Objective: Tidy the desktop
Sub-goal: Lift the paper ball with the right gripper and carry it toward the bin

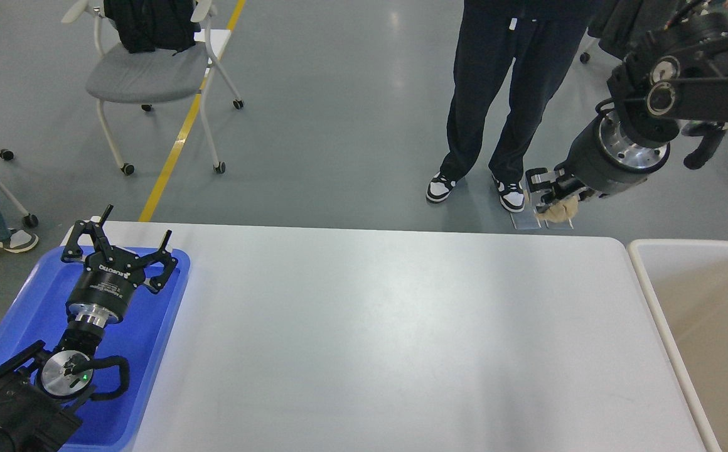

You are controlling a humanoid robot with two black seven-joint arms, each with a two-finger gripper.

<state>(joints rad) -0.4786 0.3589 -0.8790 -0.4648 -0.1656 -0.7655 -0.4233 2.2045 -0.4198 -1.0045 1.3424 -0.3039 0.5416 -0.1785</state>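
right pincer (549, 204) raised beyond desktop (389, 339), pinching tan scrap (558, 212)

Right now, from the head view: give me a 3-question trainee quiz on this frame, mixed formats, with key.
1. True or false: the left gripper hangs open above the blue tray.
2. Multiple choice: what does the right gripper hold? A) a crumpled tan wad B) a red mug C) nothing
3. Fill in: the beige bin stands at the ____ end of the desktop.

Key: 1 true. 2 A, the crumpled tan wad is pinched at the fingertips, past the desktop's far edge. 3 right.
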